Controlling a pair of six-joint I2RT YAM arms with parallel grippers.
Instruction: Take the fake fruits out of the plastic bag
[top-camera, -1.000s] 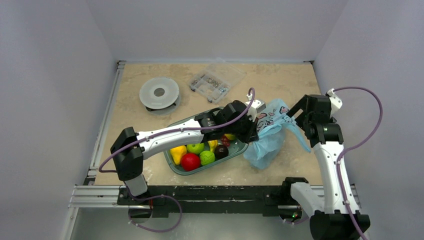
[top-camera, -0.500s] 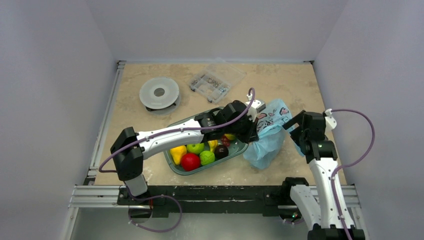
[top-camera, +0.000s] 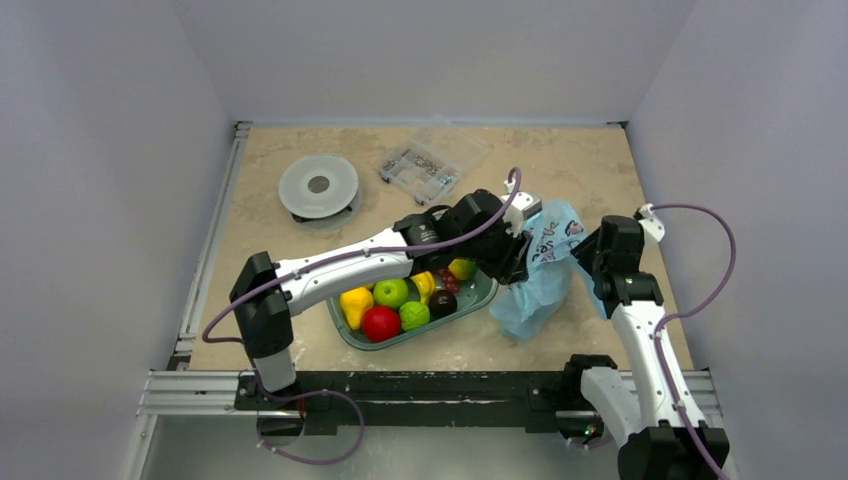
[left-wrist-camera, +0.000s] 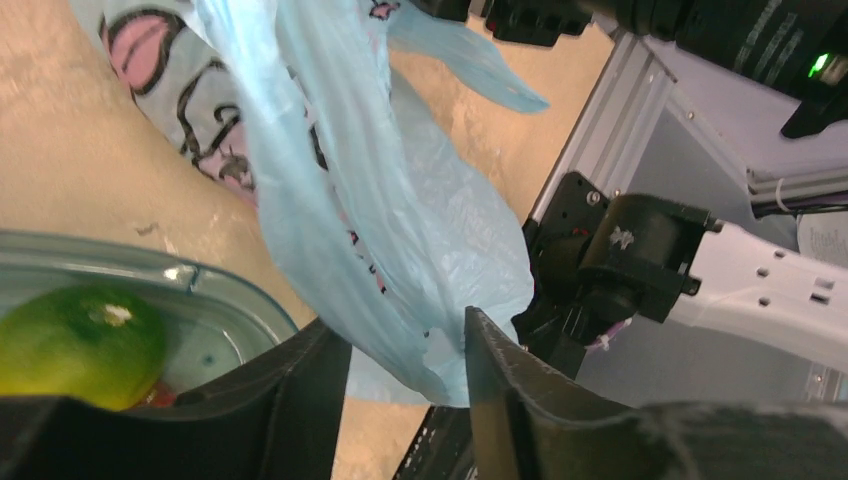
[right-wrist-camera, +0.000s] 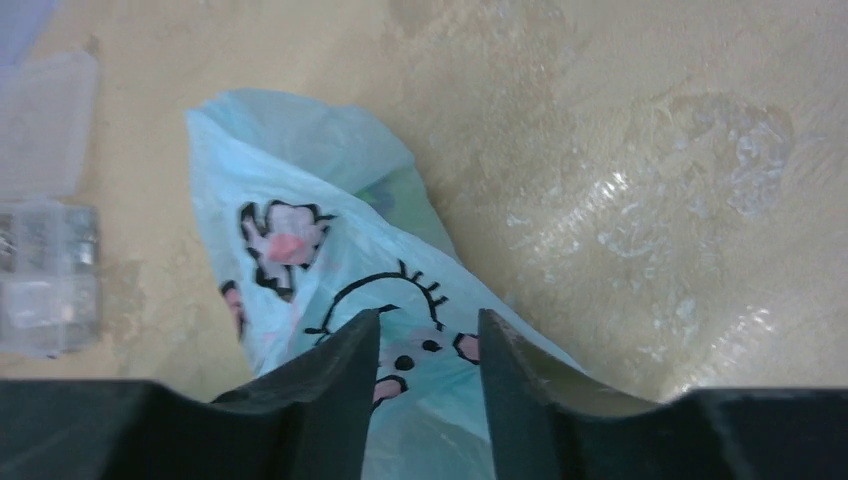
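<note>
The light-blue plastic bag (top-camera: 540, 285) with its dark line drawing lies crumpled on the table, right of the teal bin (top-camera: 484, 297). My left gripper (top-camera: 520, 258) is at the bag's left side. In the left wrist view it (left-wrist-camera: 405, 325) stands open, with loose bag film (left-wrist-camera: 400, 230) hanging between the fingers. My right gripper (top-camera: 588, 262) is at the bag's right side. Seen from the right wrist, it (right-wrist-camera: 430, 318) is open and straddles the printed film (right-wrist-camera: 330, 250). A faint green shade (right-wrist-camera: 388, 192) shows through the bag; the fake fruits are otherwise hidden.
The bin holds a red apple (top-camera: 380, 322), a yellow pear (top-camera: 355, 305), a green apple (top-camera: 390, 292) and a green-yellow fruit (left-wrist-camera: 80, 345) near the bag-side rim. A grey round spool (top-camera: 318, 186) and a clear parts box (top-camera: 430, 160) stand at the back.
My left gripper has gone from shut to open and lifted slightly toward the back. My right arm has come down onto the bag, and its jaws have narrowed.
</note>
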